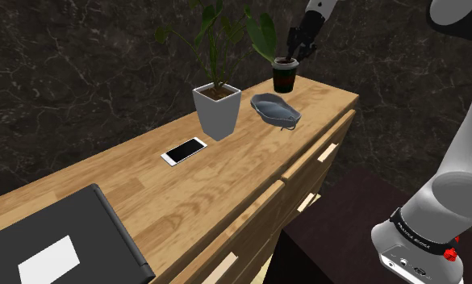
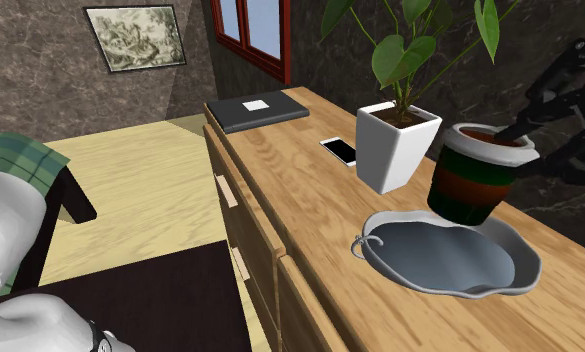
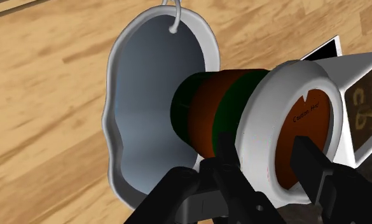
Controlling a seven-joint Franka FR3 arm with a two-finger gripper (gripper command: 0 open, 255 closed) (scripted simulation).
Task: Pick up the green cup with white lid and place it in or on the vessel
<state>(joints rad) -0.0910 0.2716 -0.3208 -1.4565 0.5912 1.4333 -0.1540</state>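
The cup (image 1: 284, 77) is green with a reddish-brown band and a white lid, and it is held in the air near the far end of the wooden counter (image 1: 129, 173). My gripper (image 1: 296, 51) comes down from above, shut on the lid's rim. In the wrist view, one finger (image 3: 226, 159) presses outside the lid and the other sits on its brown top. The vessel (image 1: 276, 110) is a shallow grey dish with a wavy rim. It lies right beside the cup (image 2: 472, 182), on the nearer side in the shoulder view. The cup's base does not touch the counter. The vessel (image 2: 450, 255) holds nothing.
A white planter (image 1: 218, 110) with a leafy plant stands left of the vessel in the shoulder view. A white phone (image 1: 183, 151) and a closed dark laptop (image 1: 56, 242) lie further along. A dark marble wall backs the counter, with drawers below its front edge.
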